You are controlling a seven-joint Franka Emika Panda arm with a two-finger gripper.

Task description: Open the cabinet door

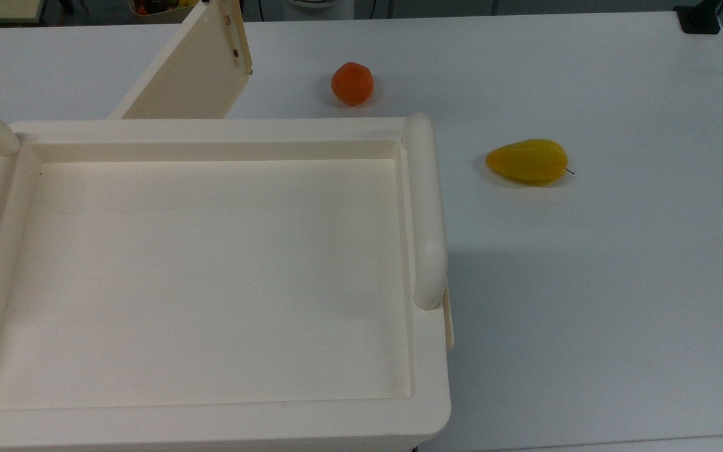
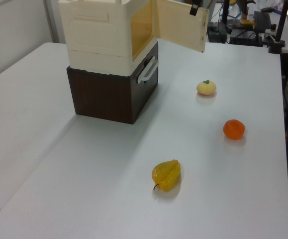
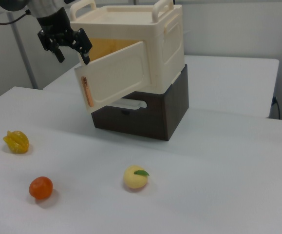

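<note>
The cream cabinet (image 1: 211,129) (image 2: 99,30) (image 3: 170,44) stands on a dark brown base. Its cabinet door (image 1: 192,69) (image 2: 181,30) (image 3: 116,80) is swung partly outward, showing the yellowish inside. Small metal screw marks run along the door's free edge. In the right view my gripper (image 3: 71,52) hangs open just above the door's free upper corner, with one fingertip (image 3: 85,56) close to the top edge. I cannot tell whether it touches the door. A dark bit of the gripper (image 2: 194,7) also peeks over the door in the left view.
The dark brown base (image 2: 109,94) (image 3: 150,112) has a pale drawer handle. On the white table lie an orange (image 1: 352,83) (image 2: 234,129) (image 3: 41,187), a yellow starfruit (image 1: 528,162) (image 2: 166,174) (image 3: 16,141) and a pale yellow fruit (image 2: 206,87) (image 3: 135,177).
</note>
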